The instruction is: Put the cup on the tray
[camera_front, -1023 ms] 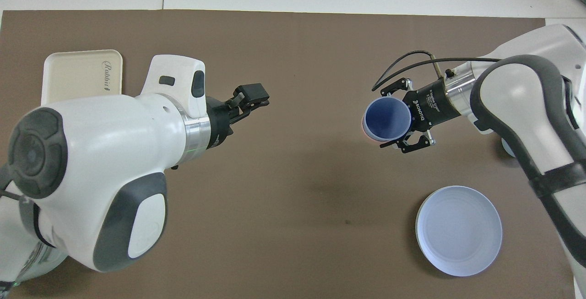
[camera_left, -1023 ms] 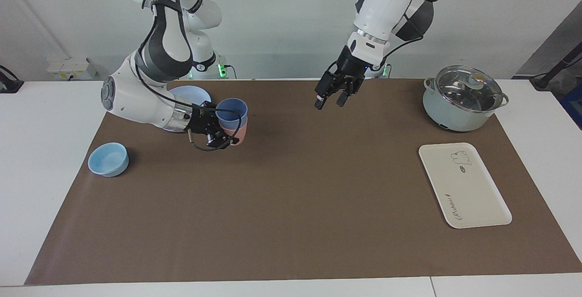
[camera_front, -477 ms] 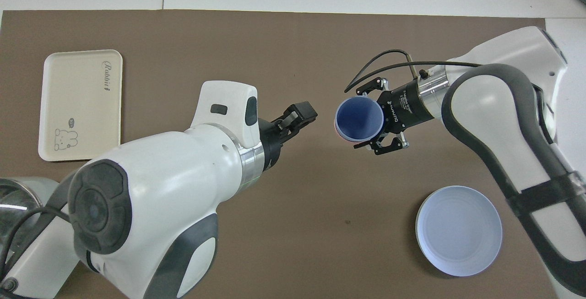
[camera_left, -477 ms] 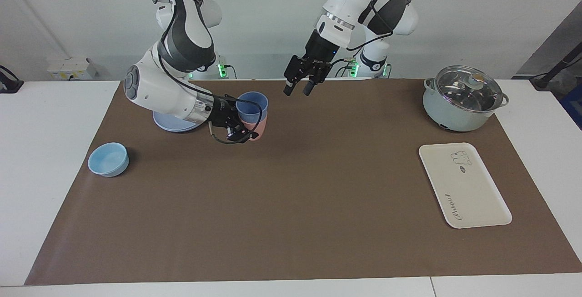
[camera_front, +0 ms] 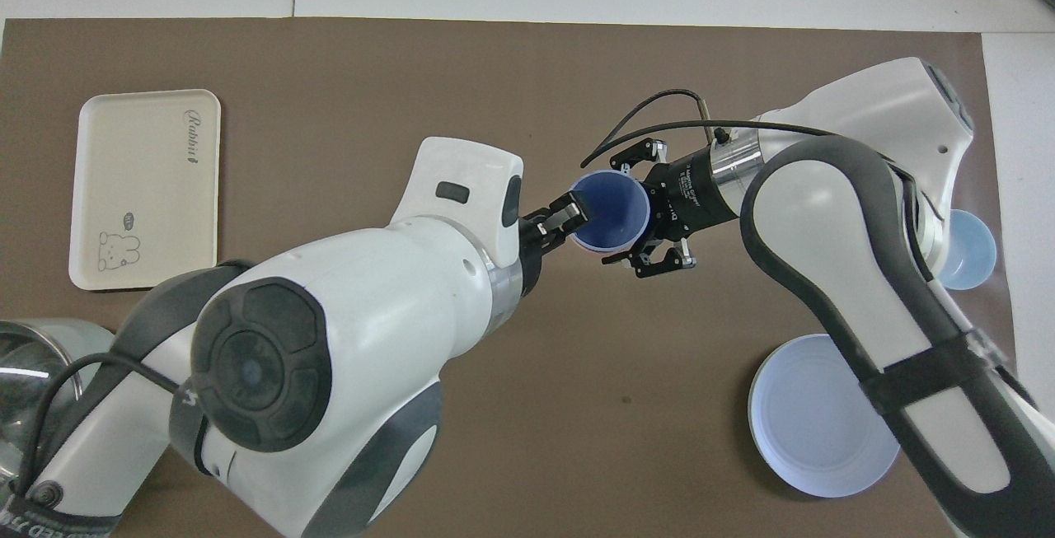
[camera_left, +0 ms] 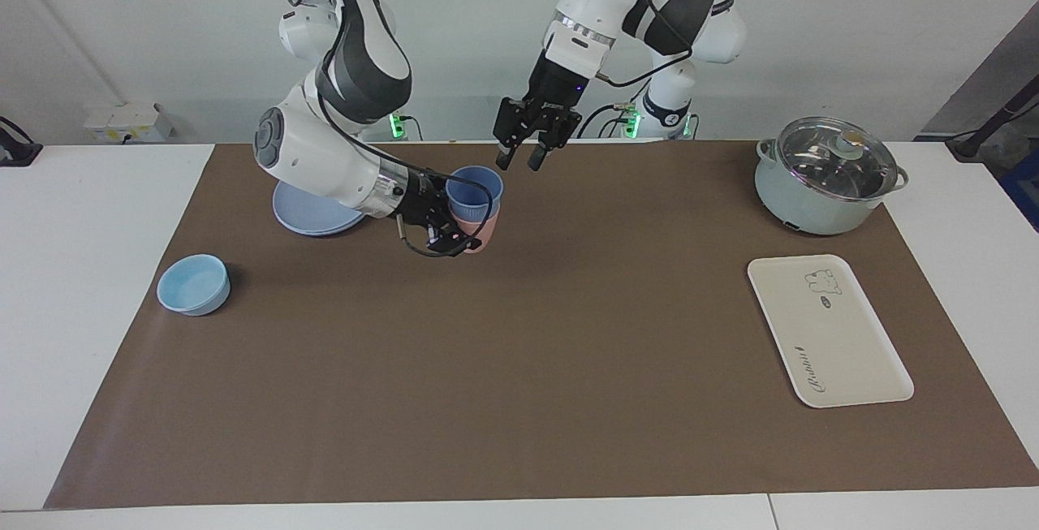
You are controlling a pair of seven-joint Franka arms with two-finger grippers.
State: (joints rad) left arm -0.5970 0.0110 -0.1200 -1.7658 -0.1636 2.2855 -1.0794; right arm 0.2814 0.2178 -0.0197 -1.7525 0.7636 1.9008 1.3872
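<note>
The right gripper (camera_left: 449,226) clasped the stacked cups, the cup (camera_left: 474,191) uppermost, well apart from the tray (camera_left: 828,329), while the left gripper (camera_left: 520,157), fingers parted, hovered above for a likely handover.

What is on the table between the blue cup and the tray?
Nothing: in the facing view only bare brown mat lies between the cup and the tray.

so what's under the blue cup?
The cup sits nested in a pink cup; only the pink cup's lower part shows. The right gripper holds the stack, lifted clear of the mat.
</note>
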